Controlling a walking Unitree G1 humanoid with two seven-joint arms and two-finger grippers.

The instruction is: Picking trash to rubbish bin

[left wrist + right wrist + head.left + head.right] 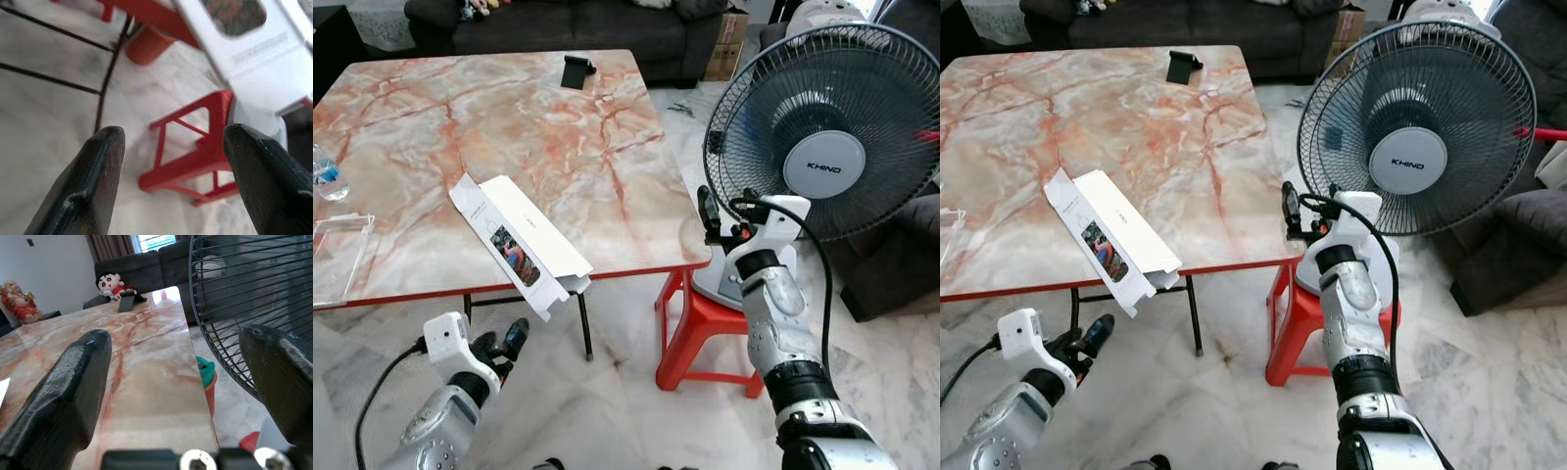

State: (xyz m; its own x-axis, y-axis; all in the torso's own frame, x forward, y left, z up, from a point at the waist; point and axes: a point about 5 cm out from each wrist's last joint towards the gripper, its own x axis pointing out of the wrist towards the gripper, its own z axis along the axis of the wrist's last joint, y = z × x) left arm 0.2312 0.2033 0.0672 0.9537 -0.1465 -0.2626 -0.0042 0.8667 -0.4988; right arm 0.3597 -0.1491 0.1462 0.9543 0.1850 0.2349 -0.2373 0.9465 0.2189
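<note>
A flattened white carton lies on the near edge of the marble-patterned counter, its near end overhanging the red rim. The left end effector hangs just in front of that edge, over the pale marble floor, fingers spread and holding nothing. The right end effector is raised at the counter's near right corner, just beside the grille of a standing fan; its fingers are also spread apart and empty.

The left wrist view looks down from in front of the counter's edge: the carton's printed face shows at the upper right, with the black counter legs and a red plastic stool beyond the two dark fingers. The right wrist view looks along the counter top toward the far side, showing a small dark stand, a cartoon plush doll on a grey sofa, a red figurine by the wall, and a green-lidded container on the floor past the counter's right edge.

From the head, a clear plastic tray and a water bottle sit at the counter's left edge. The fan stands on the red stool to the right.
</note>
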